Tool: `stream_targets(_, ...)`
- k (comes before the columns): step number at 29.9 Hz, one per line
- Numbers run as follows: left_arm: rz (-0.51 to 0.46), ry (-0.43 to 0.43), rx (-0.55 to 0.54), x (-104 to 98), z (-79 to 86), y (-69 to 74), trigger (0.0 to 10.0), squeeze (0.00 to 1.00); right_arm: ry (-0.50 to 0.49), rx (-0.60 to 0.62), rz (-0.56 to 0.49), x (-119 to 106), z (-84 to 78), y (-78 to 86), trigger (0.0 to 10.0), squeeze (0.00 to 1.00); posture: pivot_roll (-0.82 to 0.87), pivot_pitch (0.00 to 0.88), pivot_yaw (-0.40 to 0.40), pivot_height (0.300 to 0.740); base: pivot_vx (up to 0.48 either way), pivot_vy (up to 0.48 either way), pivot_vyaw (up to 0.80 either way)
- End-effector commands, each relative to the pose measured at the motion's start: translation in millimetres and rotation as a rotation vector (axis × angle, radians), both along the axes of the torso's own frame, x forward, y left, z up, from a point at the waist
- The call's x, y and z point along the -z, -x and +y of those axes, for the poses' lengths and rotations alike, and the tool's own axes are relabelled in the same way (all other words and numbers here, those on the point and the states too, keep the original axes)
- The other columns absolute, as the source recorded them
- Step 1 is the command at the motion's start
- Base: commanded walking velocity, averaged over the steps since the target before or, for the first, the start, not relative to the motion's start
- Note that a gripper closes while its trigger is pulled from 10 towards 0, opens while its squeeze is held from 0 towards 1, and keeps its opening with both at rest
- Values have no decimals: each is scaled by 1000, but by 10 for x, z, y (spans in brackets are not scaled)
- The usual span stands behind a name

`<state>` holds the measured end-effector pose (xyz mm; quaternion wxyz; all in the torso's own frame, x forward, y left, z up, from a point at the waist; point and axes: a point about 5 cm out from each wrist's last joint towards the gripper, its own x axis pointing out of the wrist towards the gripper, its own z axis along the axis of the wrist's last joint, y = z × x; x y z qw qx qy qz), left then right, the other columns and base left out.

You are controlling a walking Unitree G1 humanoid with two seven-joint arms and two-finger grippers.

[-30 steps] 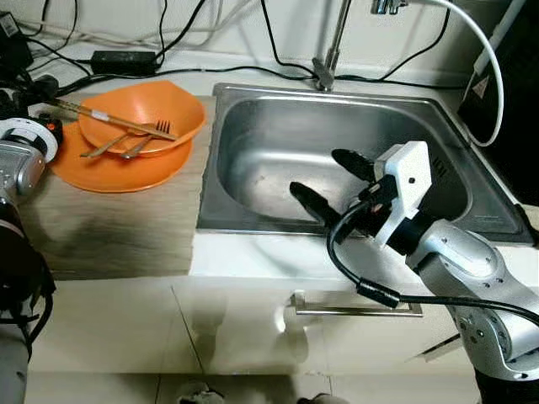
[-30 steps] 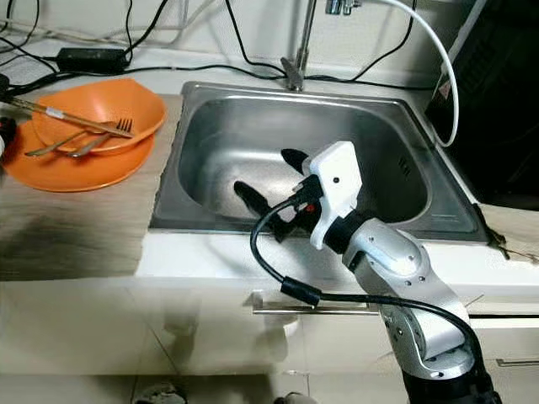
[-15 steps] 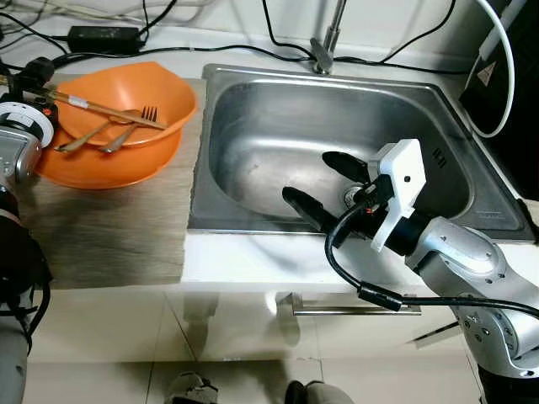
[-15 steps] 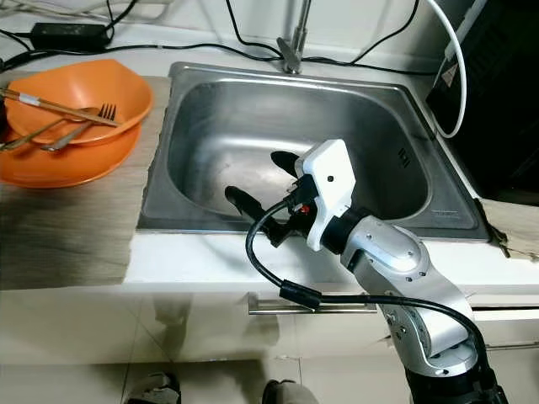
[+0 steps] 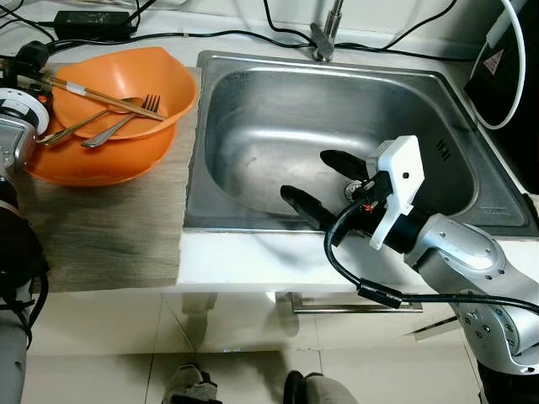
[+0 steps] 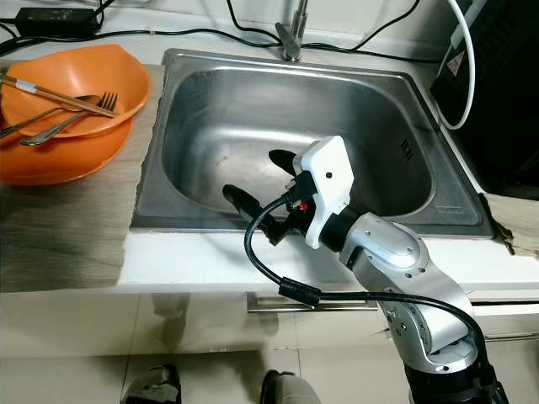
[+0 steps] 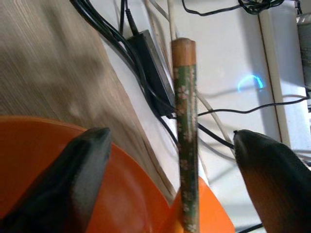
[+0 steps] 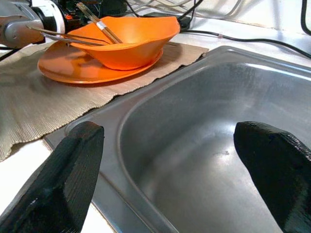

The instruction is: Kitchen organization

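The robot's left gripper (image 7: 170,165) straddles the patterned wooden chopsticks (image 5: 93,94) in the orange plastic bowl (image 5: 118,88) at far left, fingers spread; the right gripper (image 5: 324,181) hovers released over the stainless steel sink (image 5: 253,109). Nothing appears moved yet.

The sink (image 5: 253,126) sits in the counter (image 5: 253,261), with the tap (image 5: 324,38) behind it. Left of the sink a mat (image 5: 109,227) lies on the counter. On the mat stands a plate (image 5: 84,164), and a bowl (image 5: 126,88) rests on the plate. Chopsticks (image 5: 97,94), a fork (image 5: 126,114) and a spoon (image 5: 63,130) lie in the bowl. Behind the bowl, an adapter (image 5: 93,21) and cables (image 5: 227,35) lie along the wall.
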<state>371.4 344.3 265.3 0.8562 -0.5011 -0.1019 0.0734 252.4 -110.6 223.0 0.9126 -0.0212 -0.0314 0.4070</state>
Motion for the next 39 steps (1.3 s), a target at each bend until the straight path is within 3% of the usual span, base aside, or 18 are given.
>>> stream_targets(1, 0, -29, 9, -65, -17, -15, 0, 0, -1, 6, -9, -46, -24, 7, 10000, 0, -161, 214, -92, 740, 0, 0, 0)
stream_targets(39, 17, -114, 3, -109, 32, 12, 0, 0, -3, 8, -25, -72, -10, -36, 10000, 0, -158, 198, -88, 740, 0, 0, 0)
